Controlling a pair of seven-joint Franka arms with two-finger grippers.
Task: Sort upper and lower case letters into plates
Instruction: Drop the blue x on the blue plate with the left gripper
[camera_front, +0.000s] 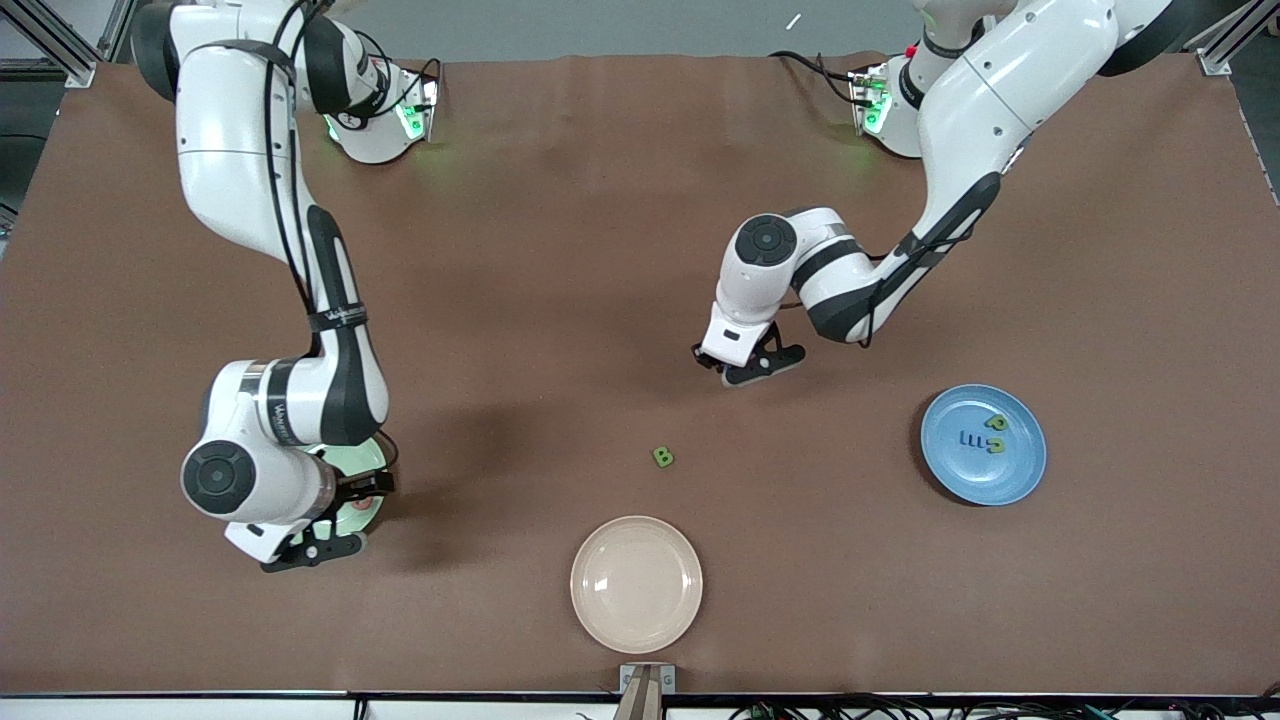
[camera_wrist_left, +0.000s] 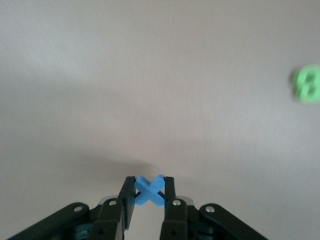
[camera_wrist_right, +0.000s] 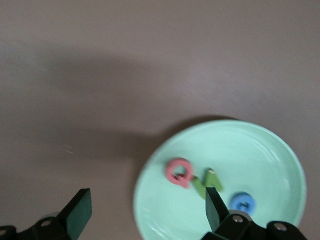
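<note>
- The blue x (camera_wrist_left: 149, 190) is pinched between the fingers of the left gripper (camera_front: 742, 367), which is held over bare table, well apart from the blue plate (camera_front: 1020, 478).
- On that plate the blue m (camera_front: 971, 439) and two green lower-case letters (camera_front: 996, 434) are seen.
- The step in hand is judged to be carrying the x; a swing over the blue plate and a release are called for next.
- The green B (camera_front: 663, 457) is left on the table, near the cream plate (camera_front: 636, 583).
- The right gripper (camera_wrist_right: 145, 210) is spread wide over the mint plate (camera_wrist_right: 272, 145), where the pink Q (camera_wrist_right: 179, 172), green N (camera_wrist_right: 208, 181) and blue G (camera_wrist_right: 242, 203) lie.

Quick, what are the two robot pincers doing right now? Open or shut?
Left pincer: shut on the blue x, over bare table.
Right pincer: open and empty, over the mint green plate.
</note>
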